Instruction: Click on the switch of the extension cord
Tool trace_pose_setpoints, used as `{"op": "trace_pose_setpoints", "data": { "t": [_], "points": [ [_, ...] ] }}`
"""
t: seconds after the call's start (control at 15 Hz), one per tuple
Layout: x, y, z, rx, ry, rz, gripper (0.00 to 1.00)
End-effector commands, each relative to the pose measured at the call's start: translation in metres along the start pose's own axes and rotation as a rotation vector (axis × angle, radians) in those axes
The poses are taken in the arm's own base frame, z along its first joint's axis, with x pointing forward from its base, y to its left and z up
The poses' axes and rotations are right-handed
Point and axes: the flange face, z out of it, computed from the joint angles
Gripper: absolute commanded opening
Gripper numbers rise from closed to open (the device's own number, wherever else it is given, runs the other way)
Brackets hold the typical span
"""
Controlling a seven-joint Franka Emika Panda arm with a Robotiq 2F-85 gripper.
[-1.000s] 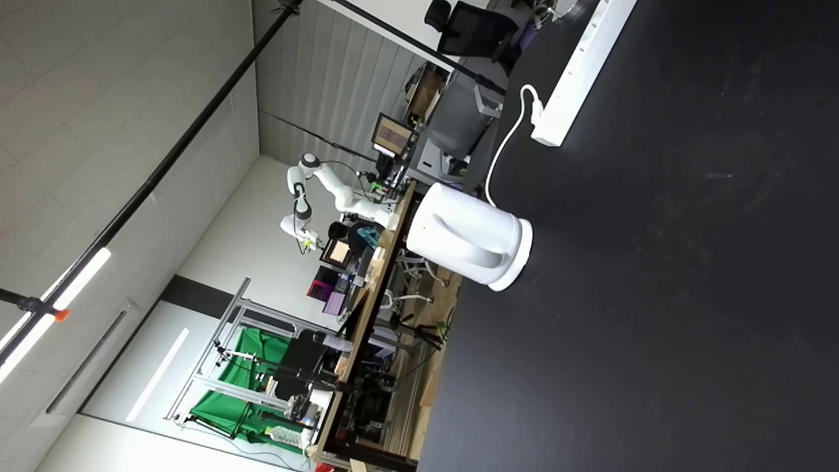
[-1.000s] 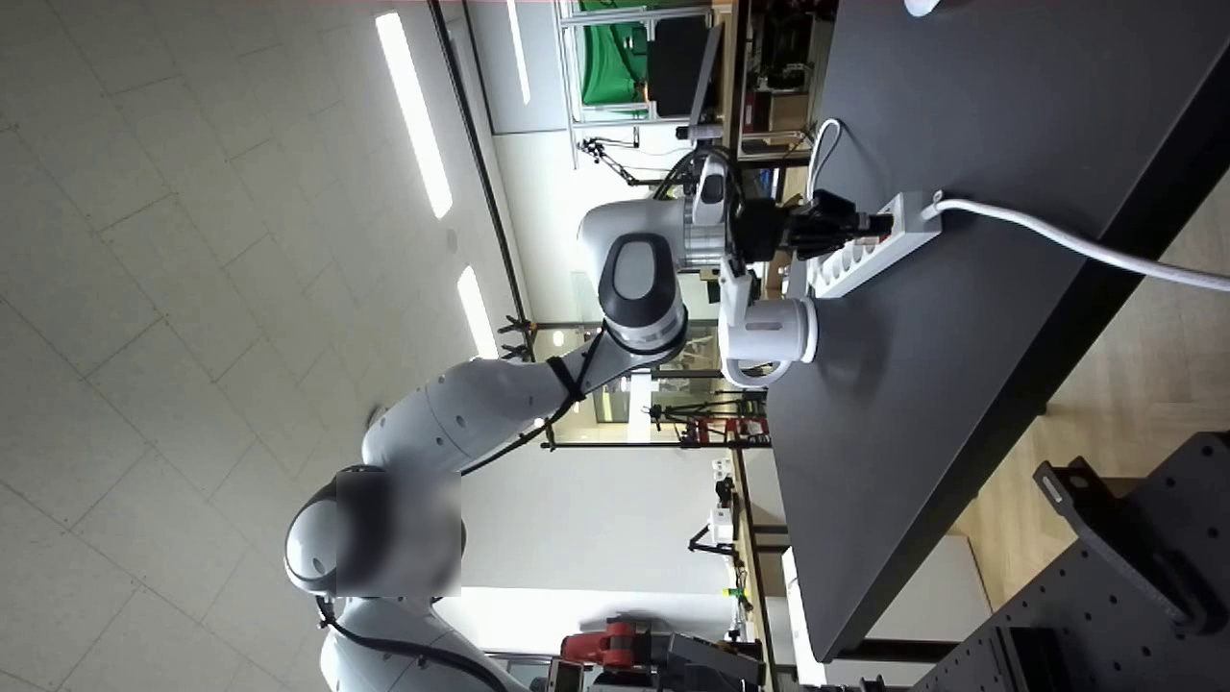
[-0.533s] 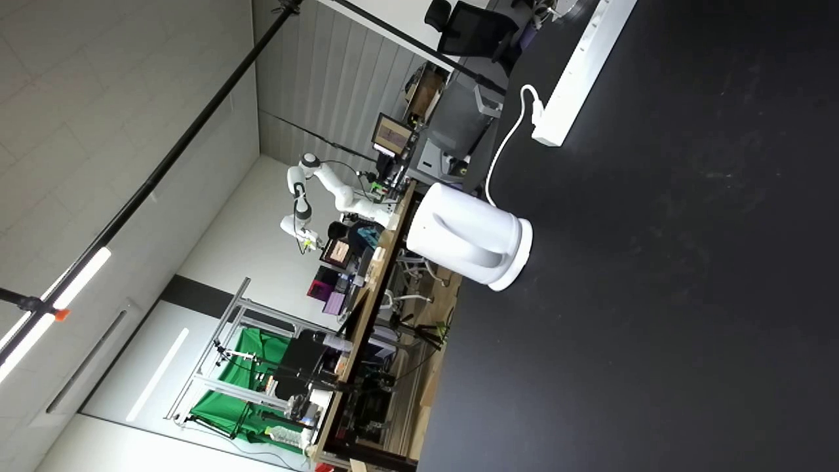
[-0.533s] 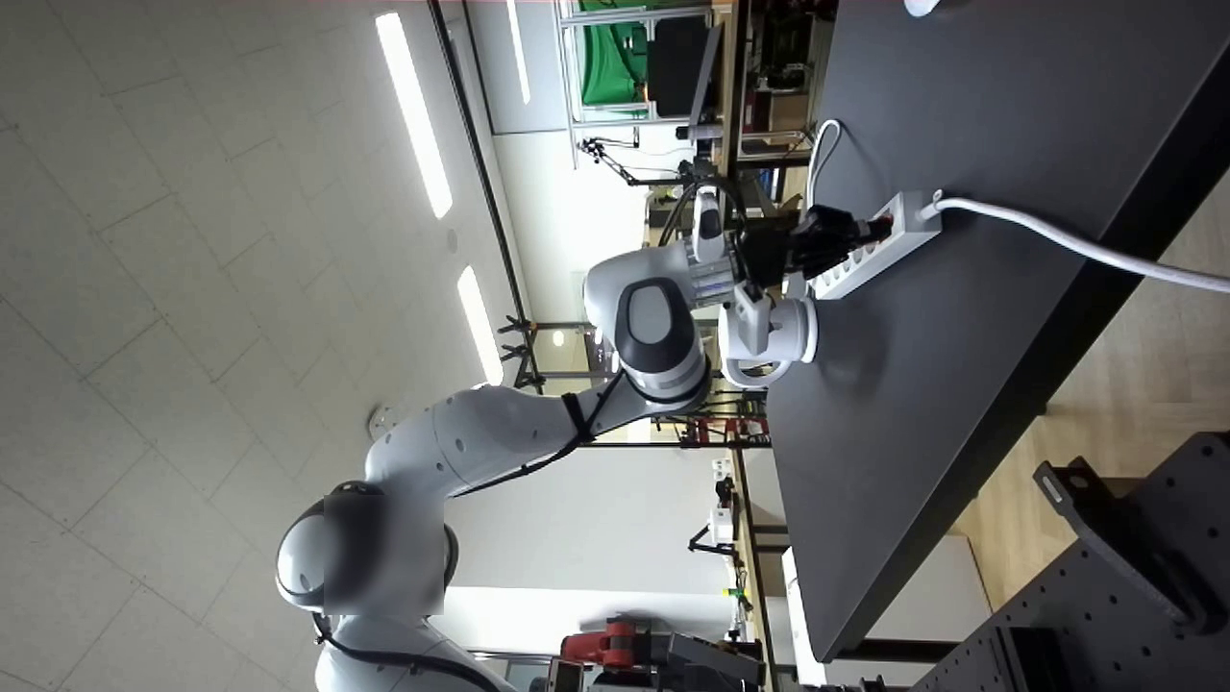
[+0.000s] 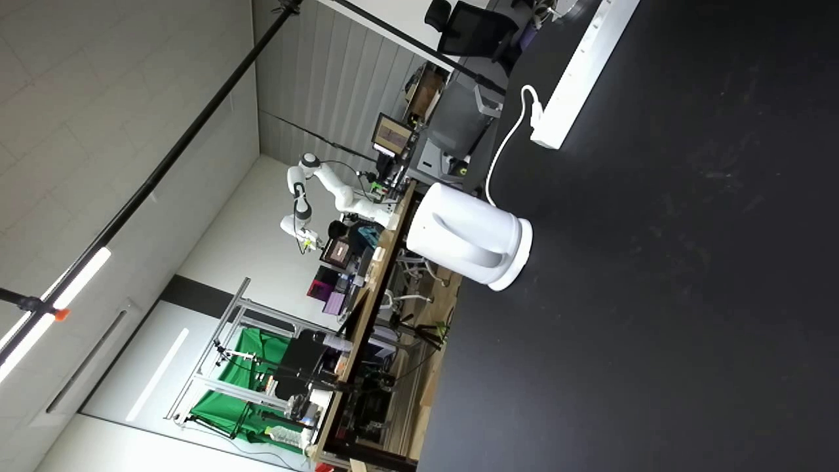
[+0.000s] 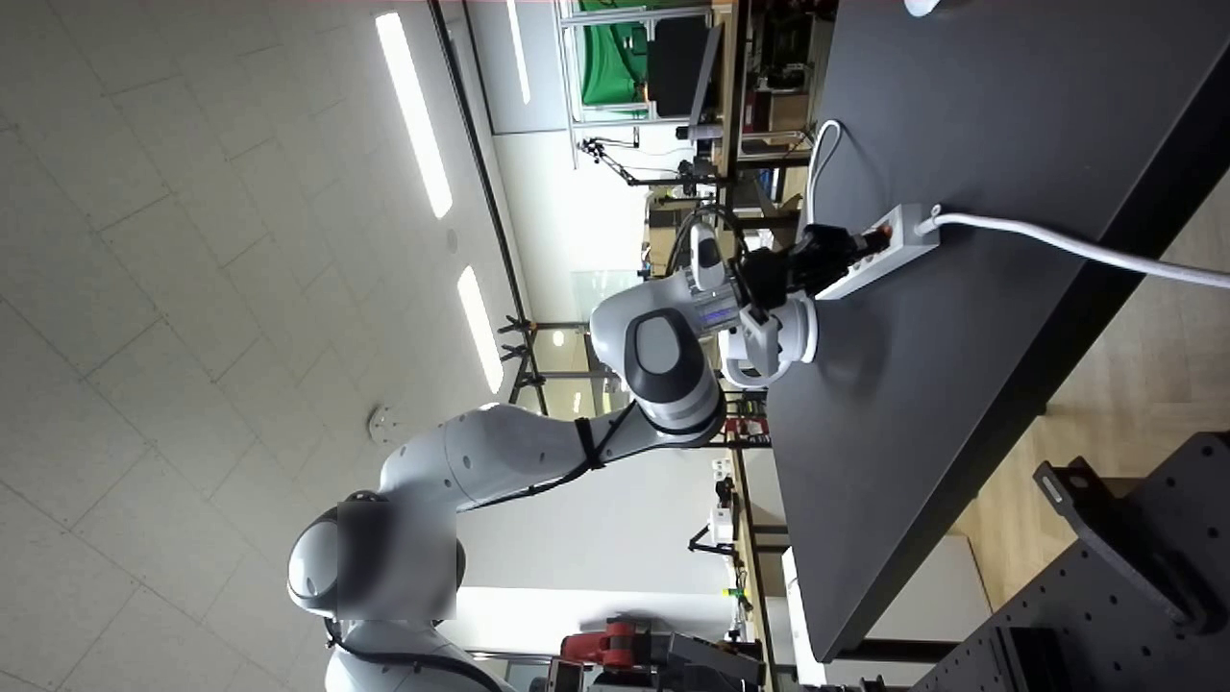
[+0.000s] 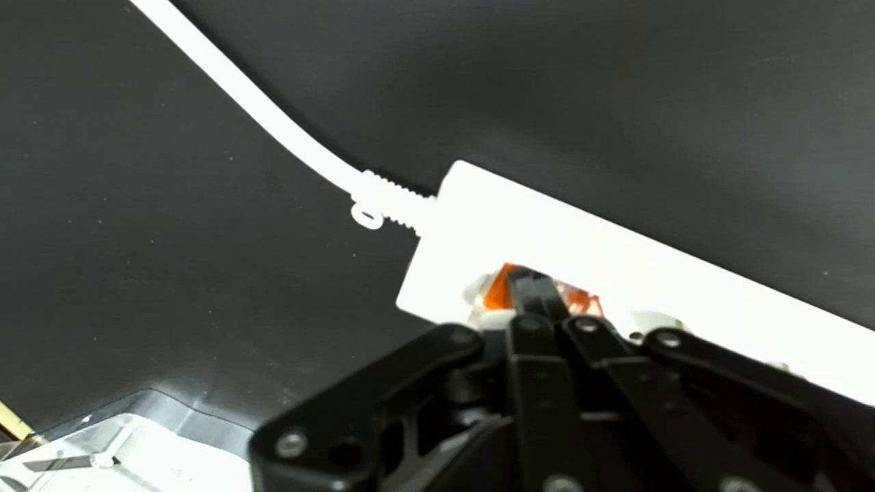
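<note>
The extension cord is a long white bar lying on the dark table, seen in both exterior views [image 5: 580,82] [image 6: 901,259] and in the wrist view [image 7: 615,249]. Its orange switch [image 7: 497,294] is near the cable end, partly hidden by my fingertips. My gripper [image 7: 535,281] is shut, its two black fingertips together with nothing between them. The tips lie over the switch and seem to touch it; how far it is pressed I cannot tell. In an exterior view the gripper [image 6: 876,240] reaches tilted down onto the bar's cable end.
A white kettle [image 5: 468,236] stands near the bar's far end, also behind the gripper in an exterior view [image 6: 796,332]. A thin white cable [image 5: 501,151] runs beside it. A thick white cable [image 6: 1067,242] runs over the table edge.
The arm has moved down in the exterior picture and tilted, its fingertips staying at the switch end. The bar's cable end has shifted slightly the same way. The kettle has not moved.
</note>
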Motion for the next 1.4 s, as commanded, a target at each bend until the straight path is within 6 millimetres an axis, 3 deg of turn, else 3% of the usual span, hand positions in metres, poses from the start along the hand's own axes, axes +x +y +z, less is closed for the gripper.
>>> {"op": "trace_pose_setpoints", "data": {
  "t": [0.0,0.33,0.4,0.6,1.13,1.2,1.33],
  "points": [
    [0.014,-0.008,-0.032,-0.005,0.018,-0.002,0.00],
    [0.050,-0.001,-0.080,-0.102,0.031,-0.075,0.00],
    [0.055,0.000,-0.087,-0.140,0.029,-0.096,0.26],
    [0.062,0.000,-0.105,-0.204,0.002,-0.155,0.39],
    [0.061,-0.009,-0.133,-0.253,-0.120,-0.237,0.95],
    [0.060,-0.011,-0.122,-0.234,-0.109,-0.245,0.76],
    [0.059,-0.012,-0.126,-0.233,-0.120,-0.246,0.90]
  ]
}}
